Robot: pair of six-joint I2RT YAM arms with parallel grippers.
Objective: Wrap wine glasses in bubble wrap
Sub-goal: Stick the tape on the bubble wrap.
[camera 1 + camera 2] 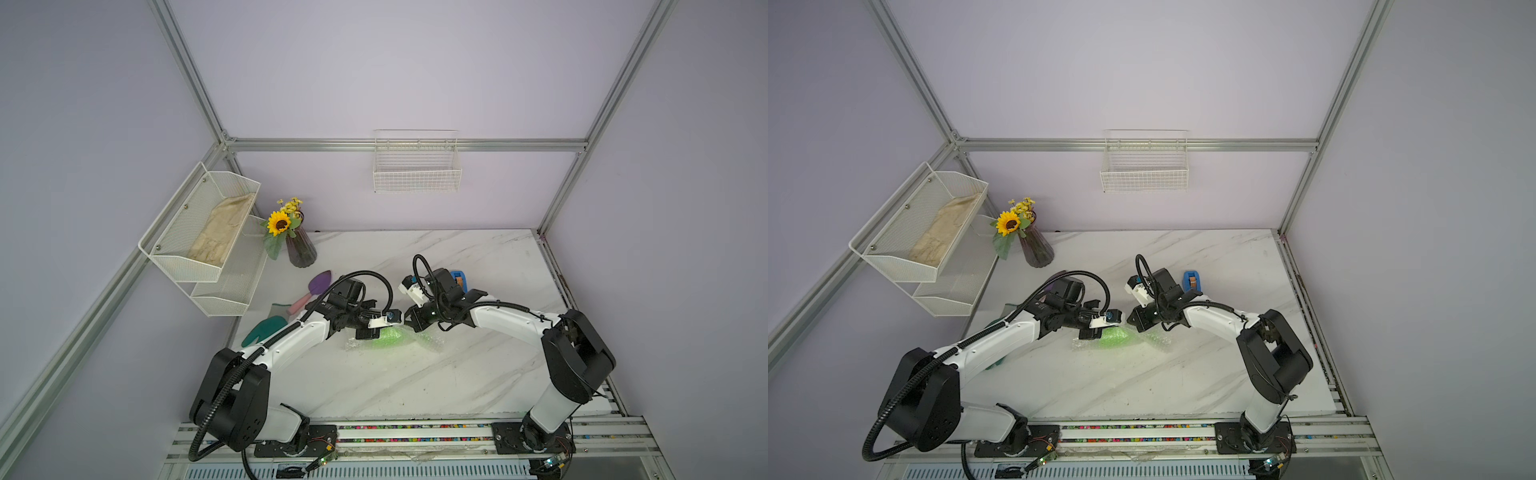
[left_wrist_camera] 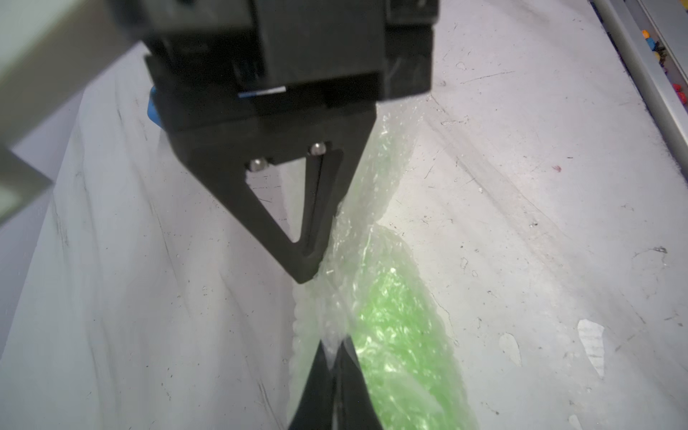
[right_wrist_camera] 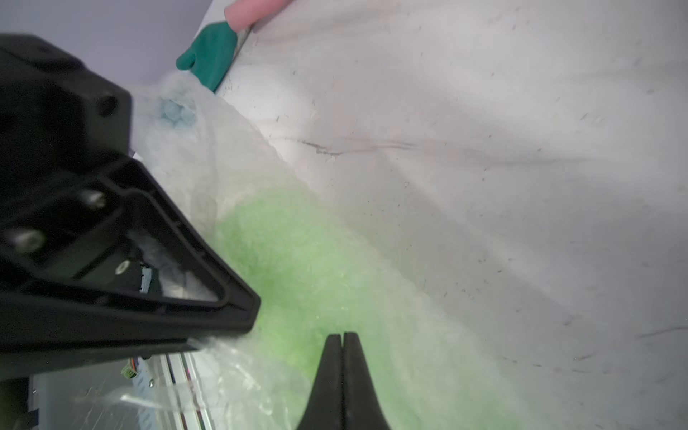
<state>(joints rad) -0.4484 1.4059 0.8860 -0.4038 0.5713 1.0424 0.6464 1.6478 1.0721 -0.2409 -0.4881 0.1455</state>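
The goblet [image 1: 388, 337], covered by the bubble wrap [image 1: 430, 344], is laid on the surface [image 1: 415, 386] with its long axis from 9 to 3 o'clock. The left hand [image 2: 332, 347] is pinched shut on a wrap fold at its 9 o'clock end. The right hand [image 3: 342, 337] is shut at 3 o'clock, with nothing seen caught in it.

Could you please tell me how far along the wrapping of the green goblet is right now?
Done: the goblet lies on its side under the bubble wrap, green showing through. In hand: the left gripper, jaws shut, seems to pinch the wrap; the right gripper is shut just beside it. Left: the wrap's ends lie loose on the table, so tucking them in remains.
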